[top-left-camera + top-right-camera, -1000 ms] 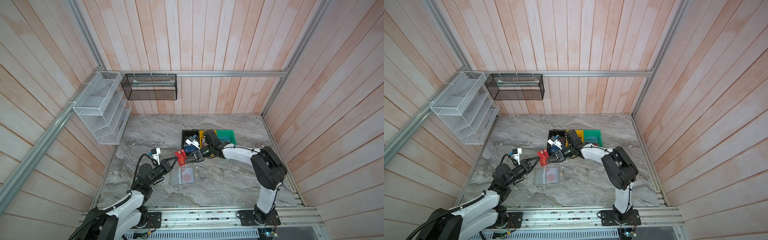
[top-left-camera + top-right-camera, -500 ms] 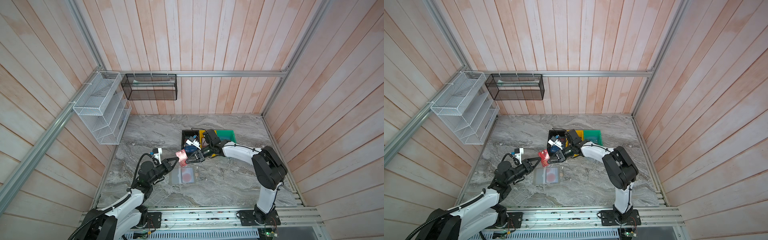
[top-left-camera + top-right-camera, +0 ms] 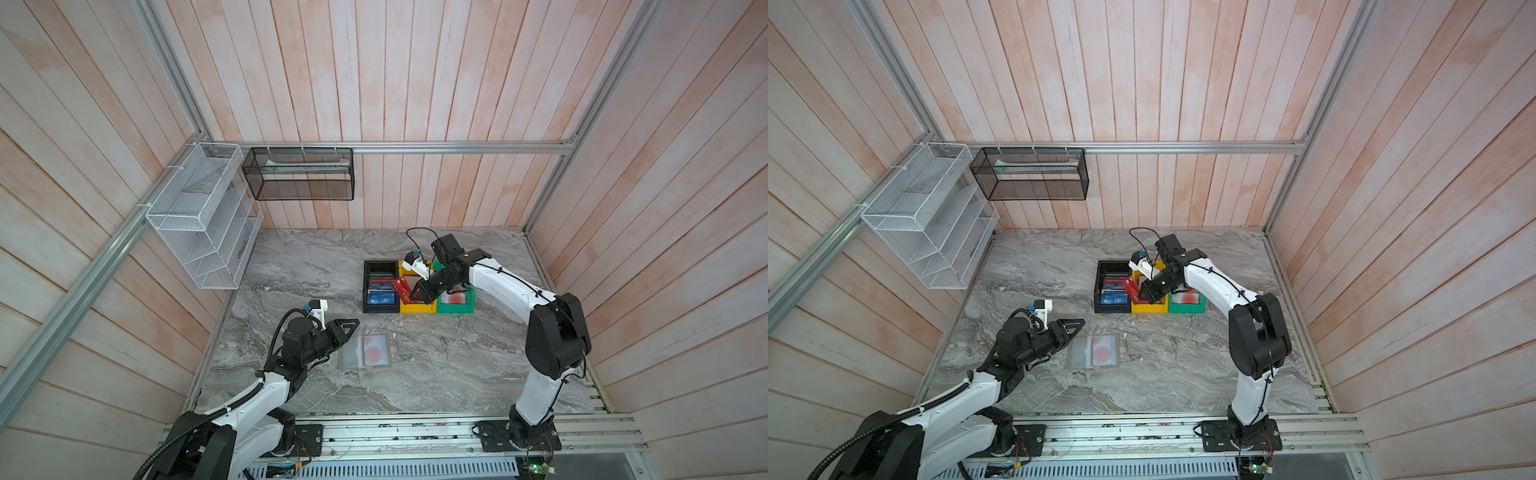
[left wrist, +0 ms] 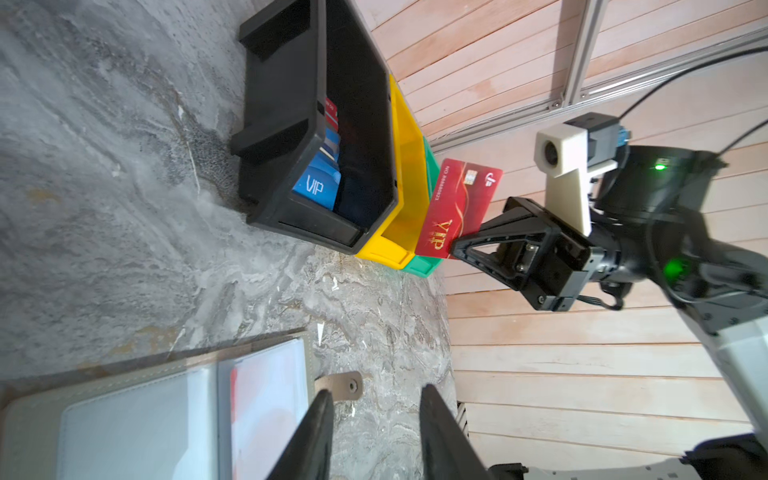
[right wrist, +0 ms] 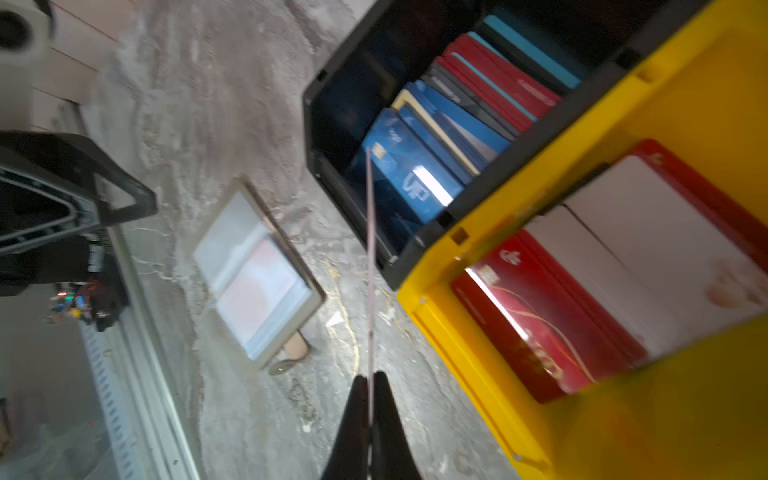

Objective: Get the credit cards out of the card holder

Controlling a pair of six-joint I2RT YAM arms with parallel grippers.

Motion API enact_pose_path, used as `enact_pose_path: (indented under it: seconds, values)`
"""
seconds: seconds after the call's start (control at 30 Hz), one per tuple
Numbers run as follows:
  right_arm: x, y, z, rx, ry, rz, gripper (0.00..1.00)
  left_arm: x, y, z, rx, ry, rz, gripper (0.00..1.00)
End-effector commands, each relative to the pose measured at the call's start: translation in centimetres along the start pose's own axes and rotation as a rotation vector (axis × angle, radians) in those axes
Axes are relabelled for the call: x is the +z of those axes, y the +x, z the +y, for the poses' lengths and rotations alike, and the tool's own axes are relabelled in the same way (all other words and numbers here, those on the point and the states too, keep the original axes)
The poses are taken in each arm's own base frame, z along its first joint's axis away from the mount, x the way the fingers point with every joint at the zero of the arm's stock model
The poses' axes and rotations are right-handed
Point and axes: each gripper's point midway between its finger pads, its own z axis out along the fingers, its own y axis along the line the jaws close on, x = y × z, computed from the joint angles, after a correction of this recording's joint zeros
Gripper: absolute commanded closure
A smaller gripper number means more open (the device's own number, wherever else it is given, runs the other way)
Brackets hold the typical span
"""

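Nearest the bases, the left gripper (image 4: 376,390) hangs low over the tabletop (image 3: 436,374) just beside the card holder (image 3: 365,351), jaws parted and empty. The card holder lies open and flat, clear sleeves up. A white card (image 3: 372,350) with red circles shows in one sleeve, so at least that one is not yet out; whether others sit beneath it cannot be told. Farther back, the right gripper (image 4: 453,249) has its jaws closed on a corner of the red card (image 4: 457,203), well clear of the holder and raised about where the black bin (image 3: 380,309) meets the yellow bin (image 3: 417,309). A blue card (image 3: 381,298) already rests in the black bin. Assessment: removal is partly done, the red card awaits release, and the white card remains.
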Motion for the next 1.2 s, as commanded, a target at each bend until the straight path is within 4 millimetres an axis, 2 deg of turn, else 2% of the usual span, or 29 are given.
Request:
enact_pose_path:
  seconds: [0.0,0.2,0.4,0.67,1.17]
  values:
    - [-2.5,1.6,-3.3,-0.109,0.262,0.128,1.00,0.5,0.0,-0.4,0.018,0.005,0.031,0.63]
    - [-2.6,1.5,-5.4,-0.194,0.404,0.215,1.00,0.9,0.2,0.0,0.002,0.001,0.043,0.63]
    - [-0.4,2.4,-6.2,-0.338,0.474,0.331,1.00,1.0,0.3,0.2,0.007,-0.012,0.052,0.63]
    - [2.0,2.7,-5.8,-0.401,0.463,0.388,1.00,1.1,0.5,0.8,-0.004,-0.024,0.056,0.63]
    - [4.0,4.7,-5.7,-0.472,0.479,0.470,1.00,1.2,0.9,1.6,-0.014,-0.043,0.067,0.63]
